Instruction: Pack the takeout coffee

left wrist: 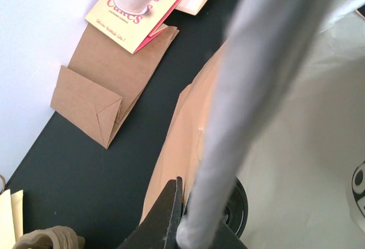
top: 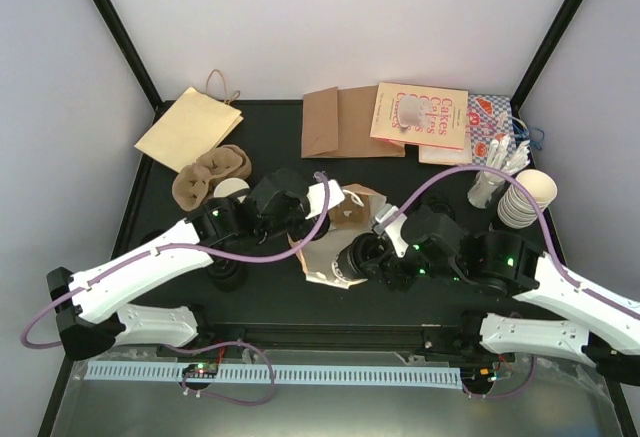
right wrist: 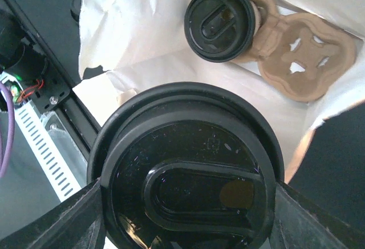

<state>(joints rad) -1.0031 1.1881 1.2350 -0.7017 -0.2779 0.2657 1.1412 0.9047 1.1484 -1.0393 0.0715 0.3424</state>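
Right hand (right wrist: 194, 220) grips takeout coffee (right wrist: 188, 175) at paper bag (right wrist: 131, 21) mouth; pulp tray (right wrist: 296, 61) inside holds second lidded cup (right wrist: 219, 24). Left hand (left wrist: 191, 226) pinches bag rim. Flat bags (top: 340, 122) at surface's (top: 265, 147) far edge.

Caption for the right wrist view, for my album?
Right gripper holds a lidded takeout coffee before the open paper bag, where another lidded cup sits in a pulp tray.

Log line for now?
left gripper: shut on bag | right gripper: shut on lidded cup at bag mouth | inside: tray with other cup
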